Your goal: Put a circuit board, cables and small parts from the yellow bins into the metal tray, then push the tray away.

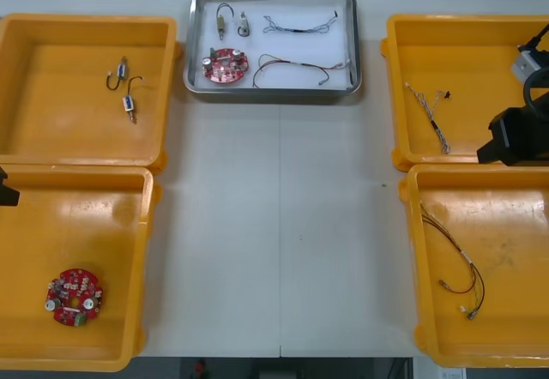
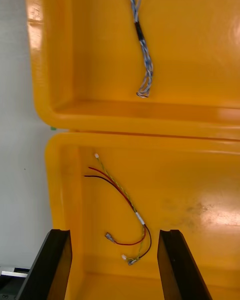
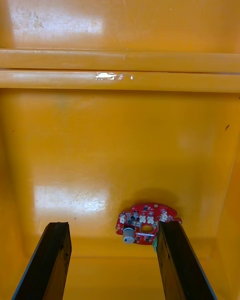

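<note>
Right gripper (image 2: 114, 232), fingers spread and holding nothing, hung over the lower-right yellow bin (image 1: 515, 332) above a red and yellow cable (image 2: 120, 194); left gripper (image 3: 114, 226) likewise spread over the lower-left bin (image 1: 103, 225), beside a circuit board (image 3: 145, 223); metal tray (image 1: 273, 92) at top centre held another board (image 1: 225, 65), cables (image 1: 296, 27) and probably small metal parts (image 1: 232, 23).

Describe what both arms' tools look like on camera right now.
Left tool and right tool match: two flat, matte black fingers each, squared-off tips, no markings. In the front view the right arm is a blocky black housing with a light grey piece and black wiring above it.
</note>
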